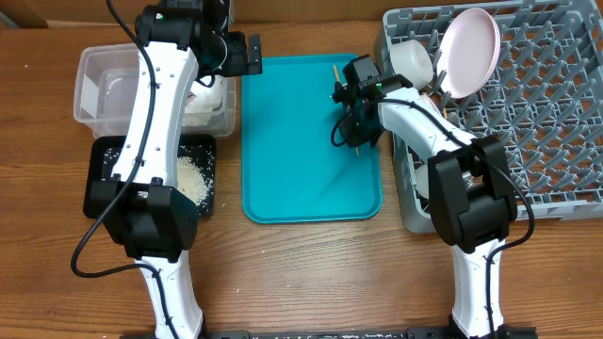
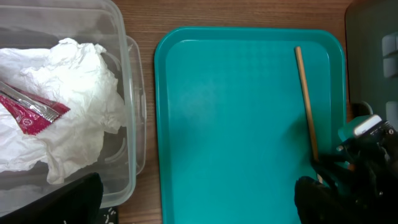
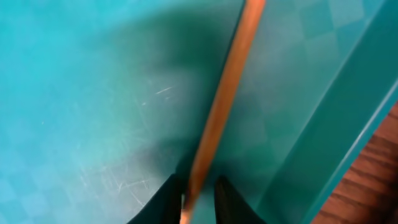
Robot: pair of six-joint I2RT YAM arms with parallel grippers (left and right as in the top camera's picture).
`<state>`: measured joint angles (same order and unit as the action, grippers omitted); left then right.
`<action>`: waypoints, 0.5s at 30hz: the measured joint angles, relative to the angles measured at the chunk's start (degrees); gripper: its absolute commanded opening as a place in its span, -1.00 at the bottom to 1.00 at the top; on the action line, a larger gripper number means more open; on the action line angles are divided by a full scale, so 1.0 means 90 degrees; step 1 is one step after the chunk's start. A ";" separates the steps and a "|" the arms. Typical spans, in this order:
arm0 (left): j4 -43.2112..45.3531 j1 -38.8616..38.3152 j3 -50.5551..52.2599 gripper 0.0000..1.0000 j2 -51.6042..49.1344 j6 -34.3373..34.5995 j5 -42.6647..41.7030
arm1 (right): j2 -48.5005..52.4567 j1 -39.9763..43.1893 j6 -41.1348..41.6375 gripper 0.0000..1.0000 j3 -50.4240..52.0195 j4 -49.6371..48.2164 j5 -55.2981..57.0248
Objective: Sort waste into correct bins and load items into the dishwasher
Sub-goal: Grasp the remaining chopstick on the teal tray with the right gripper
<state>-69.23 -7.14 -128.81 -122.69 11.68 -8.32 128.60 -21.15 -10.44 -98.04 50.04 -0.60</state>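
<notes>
A thin wooden chopstick (image 1: 334, 72) lies on the teal tray (image 1: 292, 141); it also shows in the left wrist view (image 2: 305, 99) and the right wrist view (image 3: 221, 106). My right gripper (image 1: 353, 121) is down on the tray with its fingers (image 3: 198, 200) closed narrowly round the chopstick's near end. The clear tub (image 1: 94, 71) holds the white napkin (image 2: 81, 74) and the red wrapper (image 2: 31, 117). My left gripper (image 2: 196, 205) hangs open and empty over the tub's right rim and the tray's edge. Rice (image 1: 193, 177) lies in the black tray (image 1: 104, 193).
The grey dish rack (image 1: 546, 113) at the right holds a large pale pink plate (image 1: 471, 49) standing upright and a white bowl (image 1: 410, 58). My right arm crosses the rack's left edge. The teal tray's raised rim (image 3: 336, 143) runs just right of the chopstick.
</notes>
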 measured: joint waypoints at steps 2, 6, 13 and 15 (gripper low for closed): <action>0.0000 0.0000 0.0000 0.99 0.0000 0.0000 0.0002 | 0.0000 0.0000 -0.0005 -0.83 -0.0002 0.0041 0.0000; 0.0000 0.0000 0.0000 0.99 0.0000 0.0000 0.0002 | 0.0000 0.0000 0.0109 -0.93 -0.0036 0.0221 0.0000; 0.0000 0.0000 0.0000 0.99 0.0000 0.0000 0.0002 | -0.0007 0.0000 0.0274 -0.92 -0.0160 0.0993 -0.0342; 0.0000 0.0000 0.0000 1.00 0.0000 0.0000 0.0000 | -0.0034 0.0000 0.0304 -0.92 -0.0245 0.1304 -0.0532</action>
<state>-69.23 -7.14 -128.81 -122.69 11.68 -8.32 128.29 -21.15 -7.70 -100.25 61.78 -5.39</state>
